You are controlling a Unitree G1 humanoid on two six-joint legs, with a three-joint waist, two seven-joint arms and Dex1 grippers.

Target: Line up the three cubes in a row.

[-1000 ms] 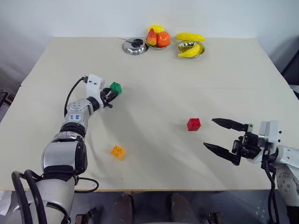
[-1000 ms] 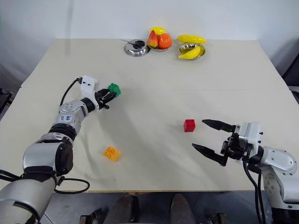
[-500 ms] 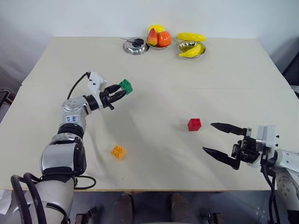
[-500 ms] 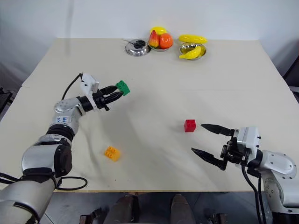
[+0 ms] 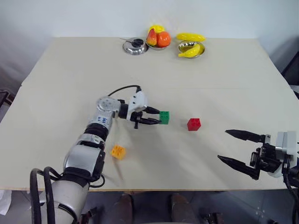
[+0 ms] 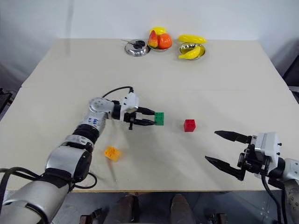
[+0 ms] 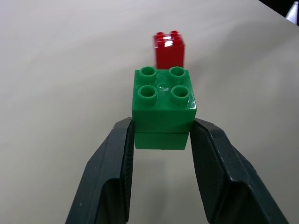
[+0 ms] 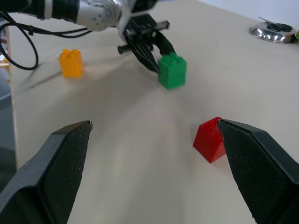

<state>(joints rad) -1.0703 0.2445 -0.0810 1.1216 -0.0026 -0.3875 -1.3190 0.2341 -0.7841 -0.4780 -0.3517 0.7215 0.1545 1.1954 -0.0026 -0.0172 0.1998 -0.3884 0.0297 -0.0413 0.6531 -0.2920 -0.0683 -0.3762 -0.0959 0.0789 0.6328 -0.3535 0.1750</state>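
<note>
— Green plastic first: the left hand (image 7: 160, 154) has its two black fingers pinched on the lower half of the green cube (image 5: 164, 117), studs up, glossy and hard-edged. Whether the cube rests on the worktop (image 5: 224, 79) or hangs just above it I cannot tell.

— And which way does the next cube lie from that hand?

— Straight ahead along the fingers. The red cube (image 5: 193, 124) sits near the green one, just beyond it with a gap of bare worktop between; in the left wrist view it stands right behind the green cube, its studs up too.

— So the row's axis is already suggested?

— I judge so: green and red lie roughly on one line running across the worktop from the robot's left to its right. The orange-yellow cube (image 5: 117, 151) is off that line, nearer the robot, beside the left forearm.

— The other hand?

— The right hand (image 5: 236, 148) is spread wide and holds nothing. It hovers over the near right of the worktop, pointing towards the red cube, clearly apart from it.

— Which arm suits the orange-yellow one?

— The left, I would say; it lies well apart from the right hand.

— Surfaces?

— Worktop matt, pale beige, smooth. At its far edge stand small shiny metal bowls (image 5: 135, 46) with toy fruit (image 5: 159, 37), well away from the cubes.
</note>
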